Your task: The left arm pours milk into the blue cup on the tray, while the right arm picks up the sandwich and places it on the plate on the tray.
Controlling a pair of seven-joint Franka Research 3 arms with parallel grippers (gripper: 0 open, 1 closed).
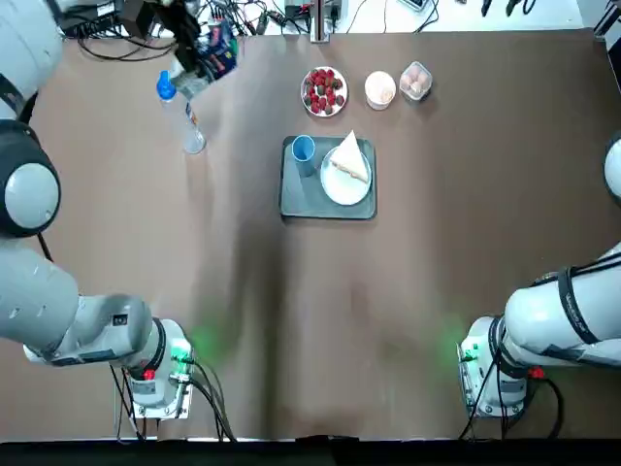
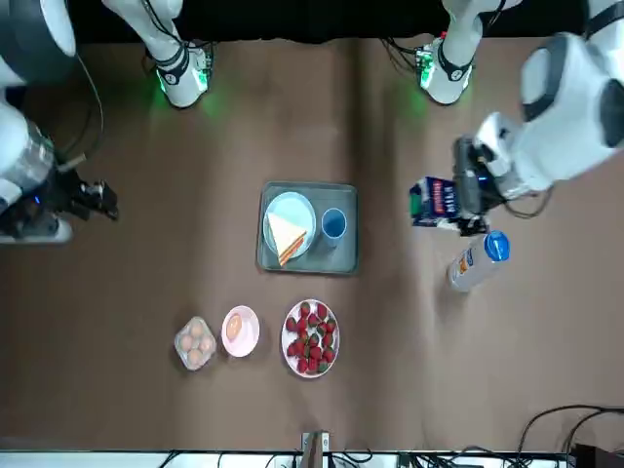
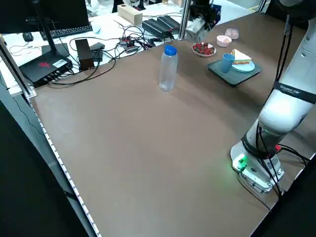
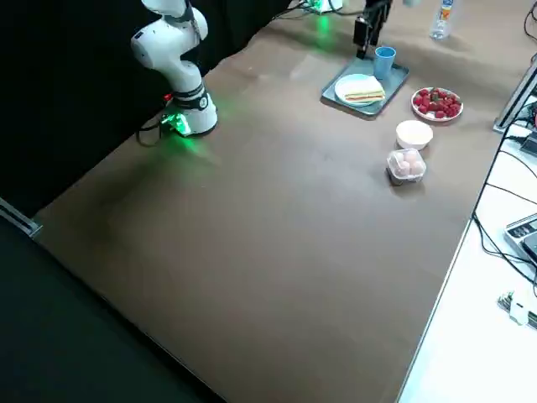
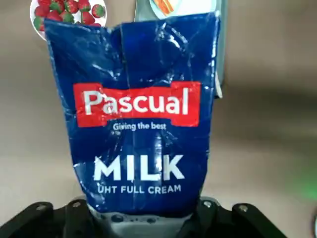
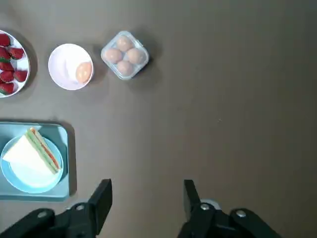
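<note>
Top view: milk carton (image 1: 218, 54) well L of tray (image 1: 327, 202), bottle (image 1: 181, 113) slightly farther L.

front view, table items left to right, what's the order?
Egg box, pink bowl, plate with sandwich, blue cup, milk carton in the left gripper, bottle with blue cap. Strawberry plate left out: it spans the same stretch as the tray.
</note>
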